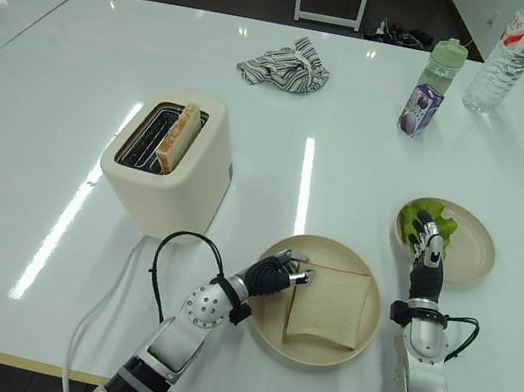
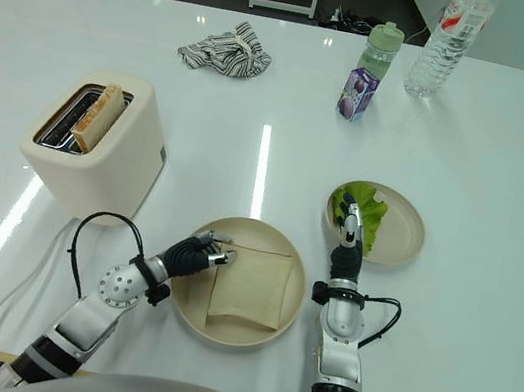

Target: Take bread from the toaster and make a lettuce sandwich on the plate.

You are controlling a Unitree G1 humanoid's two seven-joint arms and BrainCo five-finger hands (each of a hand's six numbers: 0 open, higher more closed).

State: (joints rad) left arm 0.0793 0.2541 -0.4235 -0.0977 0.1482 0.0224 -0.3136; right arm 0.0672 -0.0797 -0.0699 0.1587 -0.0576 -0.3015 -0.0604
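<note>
Since 1 slice of bread (image 1: 329, 307) is held tilted just over the big plate (image 1: 309, 359), we judge the lettuce (image 2: 371, 211) comes next. It sits on the small plate (image 1: 475, 256), under the tip of our right hand (image 1: 427, 248); we cannot tell whether that hand grips it. Our left hand (image 1: 274, 274), curled and holding the bread, moves above the big plate's left rim. The bread lies leftward of the lettuce.

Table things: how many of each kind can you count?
Bread slices: 2
Plates: 2
Bottles: 2
Toaster: 1
Lettuce: 1
Purple carton: 1
Striped cloth: 1
Total: 10
</note>
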